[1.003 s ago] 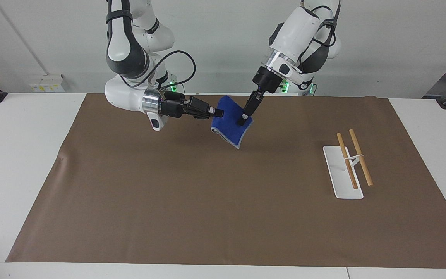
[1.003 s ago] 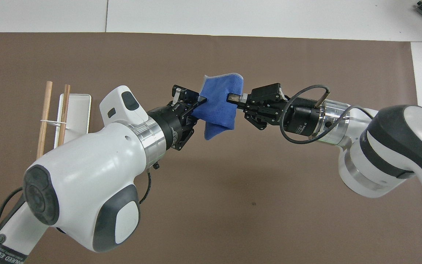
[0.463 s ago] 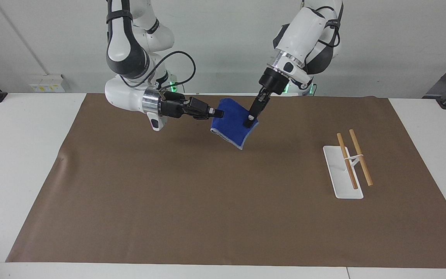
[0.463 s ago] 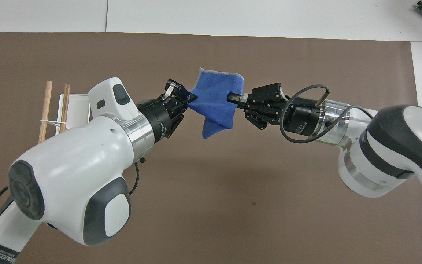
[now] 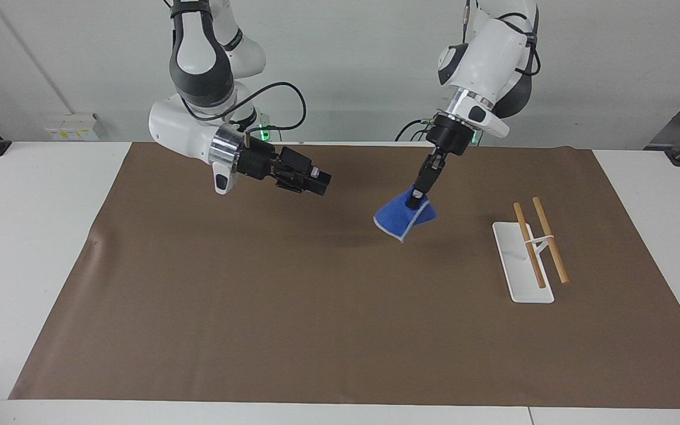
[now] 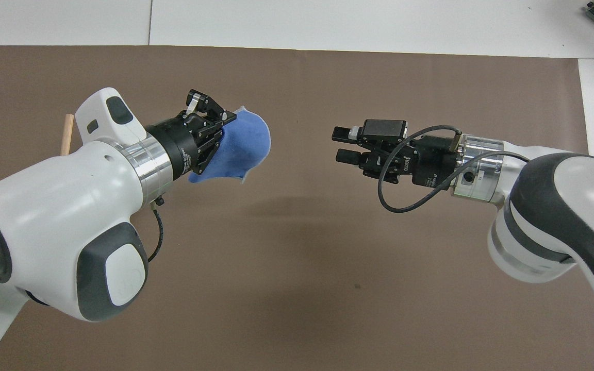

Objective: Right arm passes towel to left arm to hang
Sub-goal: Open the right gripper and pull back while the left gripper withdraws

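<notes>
Facing view: left hand grasping towel; right hand released, apart.

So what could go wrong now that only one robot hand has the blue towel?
The left gripper pinches just one bit of the towel, so it might slip and drop onto the brown mat. The towel hangs bunched up, so it may not drape neatly over the rack's thin wooden bars. The right gripper, open, holds nothing and cannot catch it.
</notes>
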